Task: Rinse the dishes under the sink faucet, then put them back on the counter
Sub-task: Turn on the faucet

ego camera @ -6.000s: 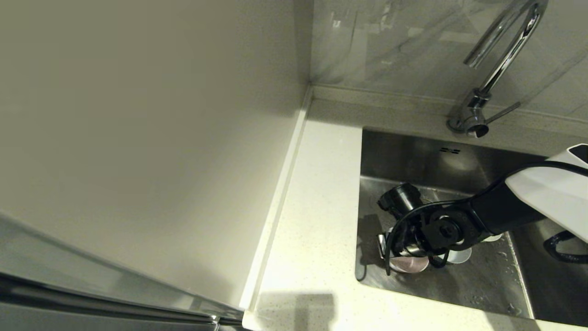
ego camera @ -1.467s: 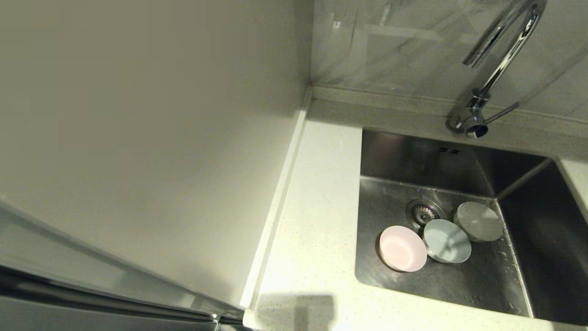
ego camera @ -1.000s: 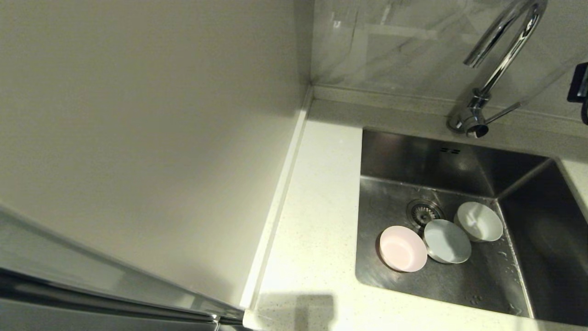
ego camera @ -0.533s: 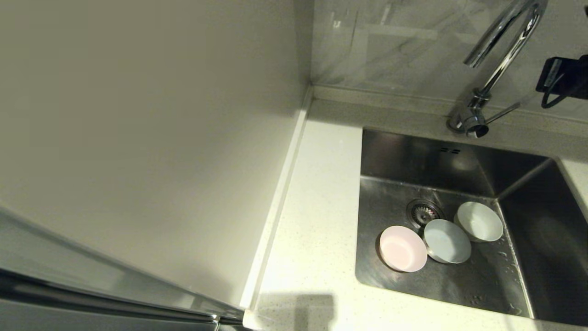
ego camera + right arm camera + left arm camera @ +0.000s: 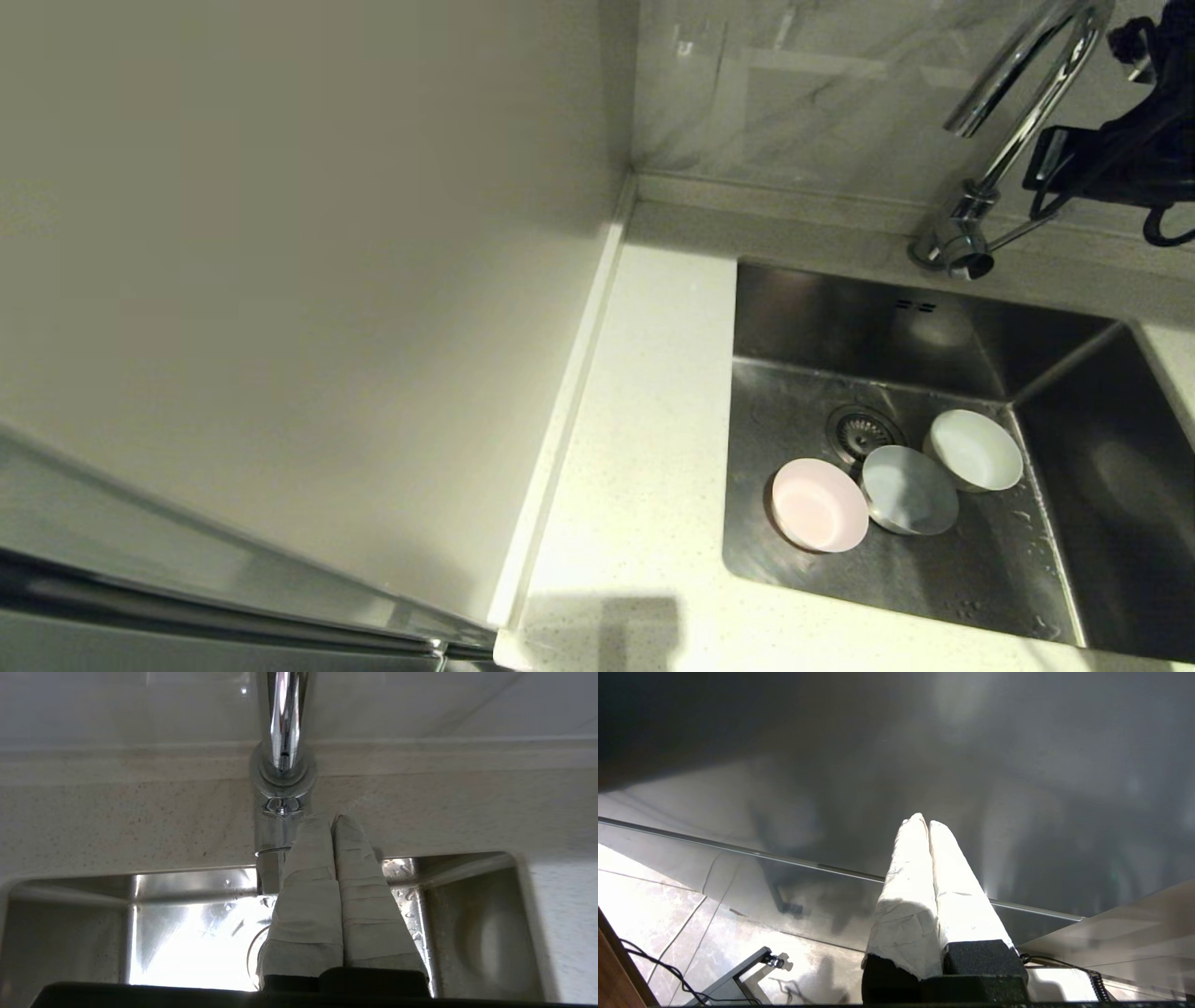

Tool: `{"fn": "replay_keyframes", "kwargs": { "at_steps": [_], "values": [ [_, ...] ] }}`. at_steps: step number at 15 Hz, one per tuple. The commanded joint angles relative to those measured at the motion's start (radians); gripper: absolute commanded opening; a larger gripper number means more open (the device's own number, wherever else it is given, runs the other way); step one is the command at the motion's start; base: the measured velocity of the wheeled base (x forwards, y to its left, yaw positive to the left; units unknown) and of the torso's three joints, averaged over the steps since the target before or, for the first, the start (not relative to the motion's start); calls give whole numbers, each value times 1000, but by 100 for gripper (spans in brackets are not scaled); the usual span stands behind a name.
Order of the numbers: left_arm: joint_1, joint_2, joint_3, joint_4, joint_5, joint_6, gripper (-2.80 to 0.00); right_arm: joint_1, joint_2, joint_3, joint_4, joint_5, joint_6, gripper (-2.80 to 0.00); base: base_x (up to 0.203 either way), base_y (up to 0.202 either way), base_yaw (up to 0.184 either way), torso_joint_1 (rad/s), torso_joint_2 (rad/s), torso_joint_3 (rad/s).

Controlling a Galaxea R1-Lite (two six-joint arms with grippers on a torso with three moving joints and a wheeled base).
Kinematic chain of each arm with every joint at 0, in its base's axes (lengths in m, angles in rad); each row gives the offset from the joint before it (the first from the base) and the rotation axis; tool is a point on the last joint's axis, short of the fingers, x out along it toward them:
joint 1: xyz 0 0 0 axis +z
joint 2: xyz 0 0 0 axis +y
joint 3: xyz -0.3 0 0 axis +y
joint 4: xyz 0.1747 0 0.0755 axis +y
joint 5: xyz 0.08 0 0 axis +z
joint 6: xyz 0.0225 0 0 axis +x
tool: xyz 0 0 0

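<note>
1. Counter (image 5: 644, 401): white speckled worktop running along the left of the basin and behind it as a raised back ledge, which carries the tap.
2. Sink (image 5: 840, 322): brushed steel basin set into the counter, water droplets on its floor, round drain (image 5: 860, 431) near the middle.
3. Sink faucet (image 5: 1022, 121): chrome gooseneck on the back ledge; thin side lever (image 5: 1018, 231) sticks out toward the right.
4. Right gripper (image 5: 332, 820): taped fingers pressed together, nothing between them. In the right wrist view the tips sit just beside the faucet base, above the sink's back edge; contact with the lever cannot be told. In the head view the black wrist is at the upper right, next to the gooseneck.
5. Left gripper (image 5: 924, 821): fingers pressed together, empty, parked away from the sink.
6. Dishes, all upright on the sink floor in a row beside the drain: pink bowl (image 5: 819, 504), blue bowl (image 5: 908, 489), white bowl (image 5: 974, 449); neighbours touch or nearly touch.
</note>
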Motion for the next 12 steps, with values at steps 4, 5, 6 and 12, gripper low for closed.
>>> {"fn": "replay_keyframes", "kwargs": {
  "at_steps": [4, 5, 6, 12],
  "values": [
    [0, -3, 0, 0, 1, -1, -280, 2, 75, -55, 1, -14, 0, -280, 0, 0, 0, 0, 0, 0],
    [0, -3, 0, 0, 0, -1, -280, 3, 80, -55, 2, -18, -1, -280, 0, 0, 0, 0, 0, 0],
    [0, -3, 0, 0, 0, -1, -280, 2, 88, -55, 1, -19, -1, -280, 0, 0, 0, 0, 0, 0],
    [-1, -3, 0, 0, 0, -1, -280, -25, 97, -54, 12, -77, -80, -280, 0, 0, 0, 0, 0, 0]
  ]
}}
